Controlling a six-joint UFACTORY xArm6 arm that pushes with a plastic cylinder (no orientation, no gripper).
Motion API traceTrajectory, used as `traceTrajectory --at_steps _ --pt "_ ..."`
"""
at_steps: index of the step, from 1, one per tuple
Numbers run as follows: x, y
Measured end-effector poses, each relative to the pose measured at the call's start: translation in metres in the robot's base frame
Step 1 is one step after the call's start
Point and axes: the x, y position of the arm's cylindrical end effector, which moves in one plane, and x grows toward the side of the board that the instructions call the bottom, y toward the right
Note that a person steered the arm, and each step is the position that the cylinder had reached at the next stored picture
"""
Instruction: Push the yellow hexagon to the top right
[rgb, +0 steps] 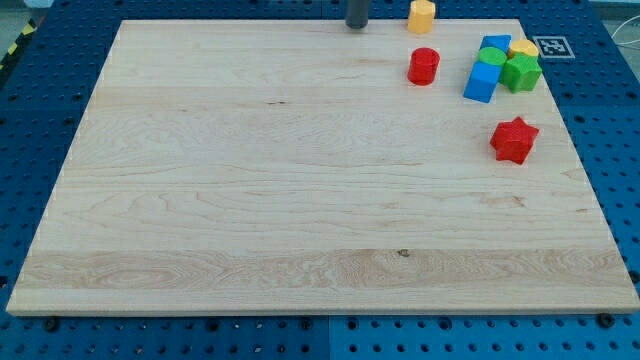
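Note:
The yellow hexagon (421, 16) sits at the top edge of the wooden board (250, 200), right of centre. My tip (357, 26) is a dark rod at the top edge, a short way to the left of the yellow hexagon and apart from it. A red cylinder (423, 66) stands just below the yellow hexagon.
A cluster at the top right holds a blue block (481, 82), a second blue block (495, 44), a green cylinder (490, 56), a green star-like block (520, 72) and a yellow block (523, 48). A red star (514, 139) lies below them. A marker tag (551, 46) sits at the corner.

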Motion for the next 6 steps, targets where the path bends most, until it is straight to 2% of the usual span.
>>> traceTrajectory --at_steps 4,6 --pt "-0.001 0.081" --pt "-0.001 0.159"
